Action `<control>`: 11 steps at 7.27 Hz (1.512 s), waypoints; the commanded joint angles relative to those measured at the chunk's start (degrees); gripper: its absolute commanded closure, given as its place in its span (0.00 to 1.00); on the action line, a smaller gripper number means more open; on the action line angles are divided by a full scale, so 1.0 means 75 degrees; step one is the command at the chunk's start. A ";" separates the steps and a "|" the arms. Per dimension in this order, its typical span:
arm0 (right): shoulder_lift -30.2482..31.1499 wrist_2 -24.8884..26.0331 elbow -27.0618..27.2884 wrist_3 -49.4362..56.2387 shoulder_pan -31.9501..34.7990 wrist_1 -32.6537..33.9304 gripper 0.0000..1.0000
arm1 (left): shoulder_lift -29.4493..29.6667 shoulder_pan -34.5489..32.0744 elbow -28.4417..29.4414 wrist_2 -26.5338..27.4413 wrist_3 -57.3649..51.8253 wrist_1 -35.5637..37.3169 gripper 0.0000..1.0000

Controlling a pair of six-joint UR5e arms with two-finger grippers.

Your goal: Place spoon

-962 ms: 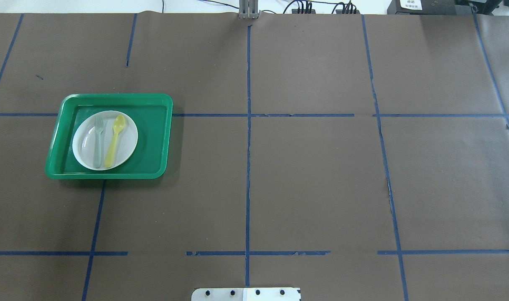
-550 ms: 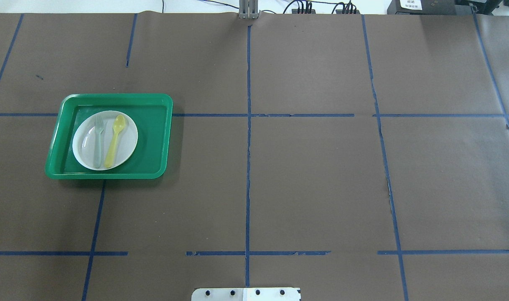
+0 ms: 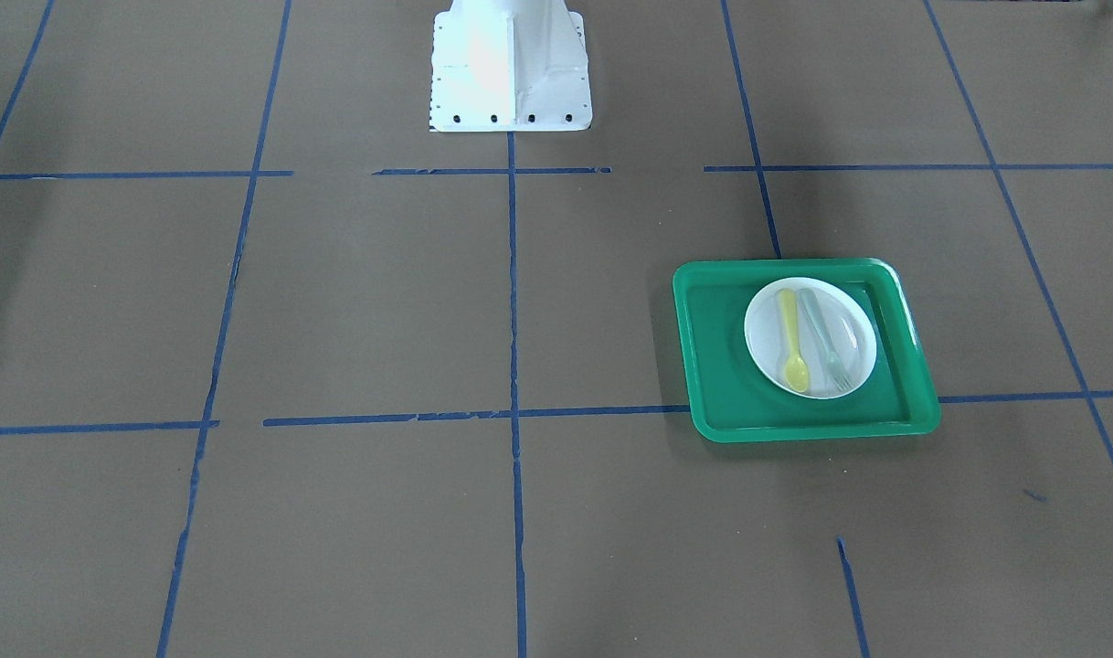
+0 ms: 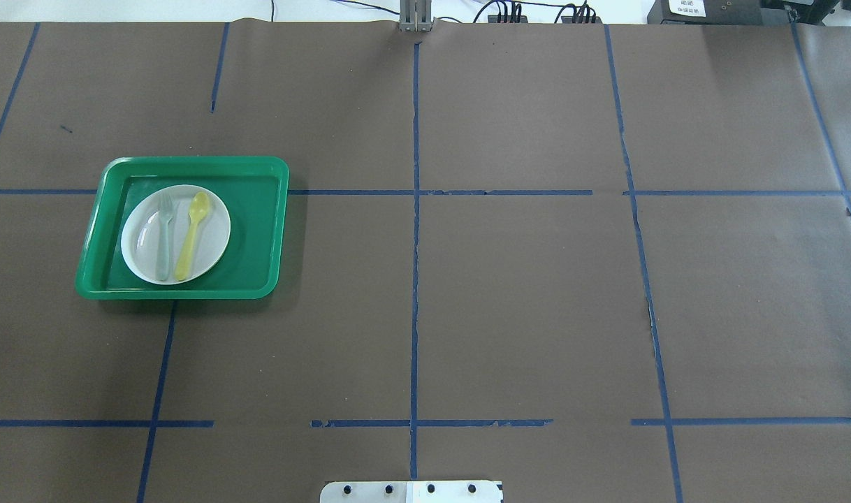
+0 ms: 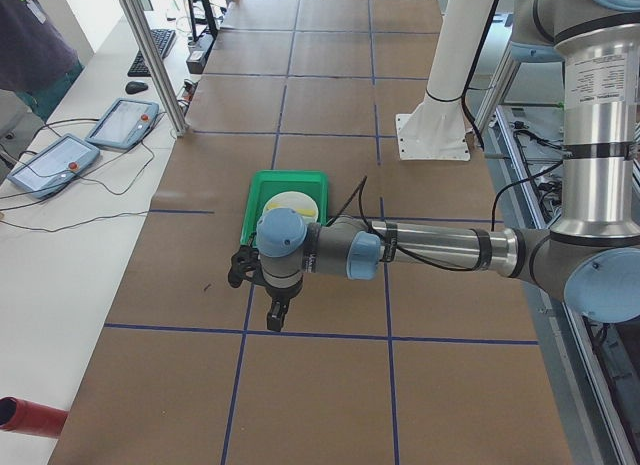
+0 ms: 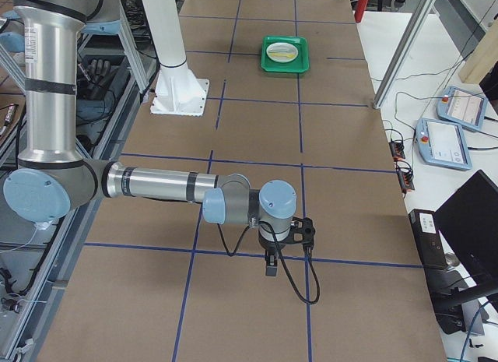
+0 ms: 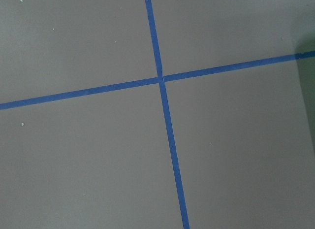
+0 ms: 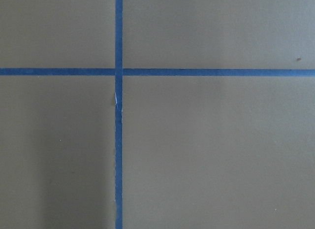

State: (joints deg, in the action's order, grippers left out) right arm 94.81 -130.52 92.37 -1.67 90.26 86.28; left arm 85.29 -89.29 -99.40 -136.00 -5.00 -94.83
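Observation:
The yellow spoon (image 4: 191,234) lies on a white plate (image 4: 142,241), bowl end away from the robot, next to a pale grey-green fork (image 4: 164,237). The plate sits in a green tray (image 4: 188,161) on the robot's left half of the table. In the front-facing view the spoon (image 3: 791,340) lies left of the fork (image 3: 823,338). My left gripper (image 5: 272,310) hangs over bare table short of the tray, seen only in the left side view. My right gripper (image 6: 269,262) hangs far from the tray, seen only in the right side view. I cannot tell if either is open or shut. Both wrist views show only tape lines.
Brown paper with a blue tape grid covers the table. The white robot base (image 3: 509,64) stands at the near middle edge. Teach pendants (image 5: 120,120) lie on a side table beyond the far edge, with an aluminium post (image 5: 150,55) beside them.

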 commanded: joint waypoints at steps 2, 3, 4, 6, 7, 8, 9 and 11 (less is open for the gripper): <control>0.0004 0.0000 0.0000 0.0000 0.0000 -0.0007 0.00 | 0.0533 0.1342 -0.0595 0.0074 0.2018 -0.0397 0.00; 0.0004 0.0000 0.0000 0.0000 0.0000 0.0004 0.00 | 0.0673 0.1800 -0.0714 0.0086 0.2803 -0.0701 0.00; 0.0004 0.0000 0.0000 -0.0011 0.0000 0.0004 0.00 | 0.0802 0.2454 -0.0727 0.0295 0.3785 -0.1214 0.00; 0.0004 0.0000 0.0000 0.0000 0.0000 -0.0007 0.00 | 0.1038 0.3825 -0.0611 0.1163 0.5617 -0.2363 0.00; -0.0008 0.0012 0.0000 0.0000 0.0000 -0.0007 0.00 | 0.1073 0.4435 -0.0483 0.1501 0.6204 -0.2797 0.00; 0.0003 0.0000 -0.0012 0.0000 0.0000 0.0004 0.00 | 0.1410 0.4754 -0.0238 0.1898 0.6697 -0.3115 0.00; 0.0004 0.0000 0.0000 0.0000 0.0000 0.0004 0.00 | 0.1796 0.5071 0.0113 0.2042 0.7038 -0.3141 0.00; 0.0004 0.0000 0.0000 0.0000 0.0000 0.0004 0.00 | 0.2209 0.5448 0.0490 0.2371 0.7100 -0.3153 0.07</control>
State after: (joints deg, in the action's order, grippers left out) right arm 94.83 -130.51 92.36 -1.67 90.26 86.27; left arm 100.08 -50.17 -97.45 -119.31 47.60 -118.28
